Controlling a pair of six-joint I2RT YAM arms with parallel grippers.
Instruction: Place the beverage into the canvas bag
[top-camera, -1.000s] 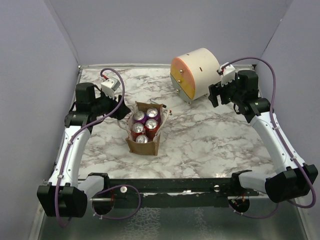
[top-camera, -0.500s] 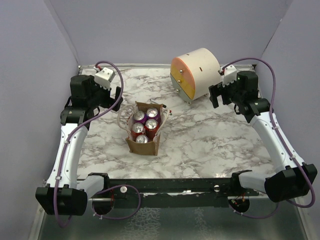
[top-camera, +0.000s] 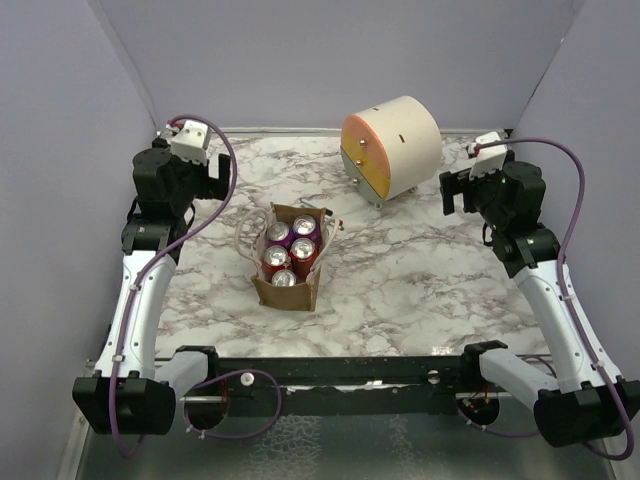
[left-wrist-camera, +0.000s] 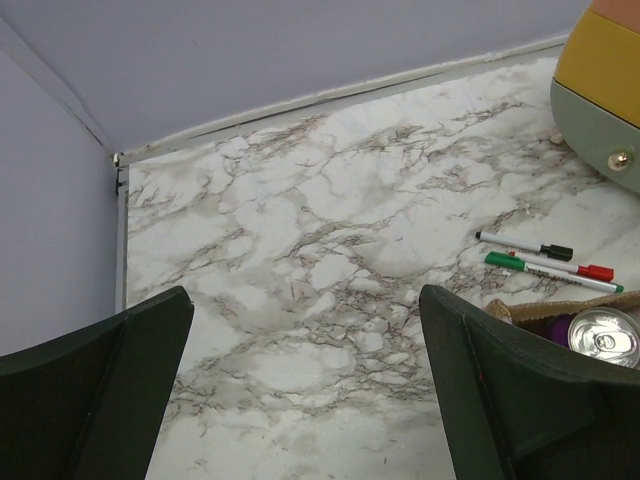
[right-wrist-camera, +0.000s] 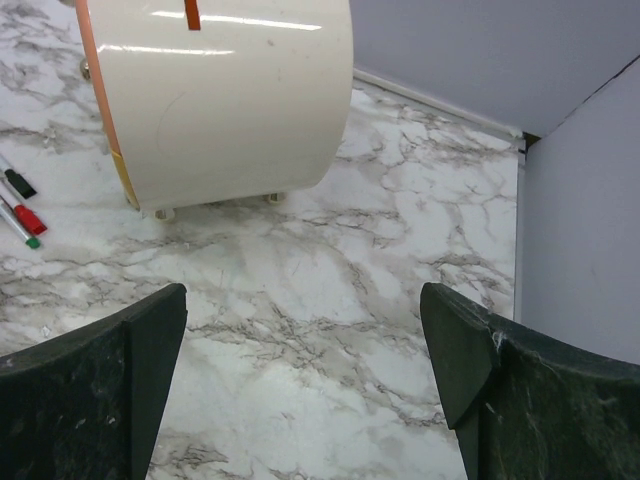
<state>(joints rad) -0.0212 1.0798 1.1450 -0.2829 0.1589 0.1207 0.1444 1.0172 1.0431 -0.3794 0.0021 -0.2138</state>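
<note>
The small tan-brown canvas bag (top-camera: 288, 262) stands upright left of the table's middle, with thin white loop handles. Several beverage cans (top-camera: 290, 250), red and purple, stand inside it. One silver can top (left-wrist-camera: 605, 336) and the bag's rim (left-wrist-camera: 530, 309) show at the left wrist view's lower right. My left gripper (top-camera: 216, 180) is open and empty, raised far left of the bag; it also shows in the left wrist view (left-wrist-camera: 305, 340). My right gripper (top-camera: 452, 190) is open and empty at the right of the drum; it also shows in the right wrist view (right-wrist-camera: 305, 340).
A large cream-and-orange drum (top-camera: 390, 148) lies on its side at the back right, and fills the top of the right wrist view (right-wrist-camera: 220, 100). Marker pens (left-wrist-camera: 548, 264) lie on the marble between the bag and the drum. Walls close the table's left, back and right.
My left gripper has drawn back up and to the far left, away from the bag. My right gripper has pulled right, away from the drum. The bag and cans have not moved.
</note>
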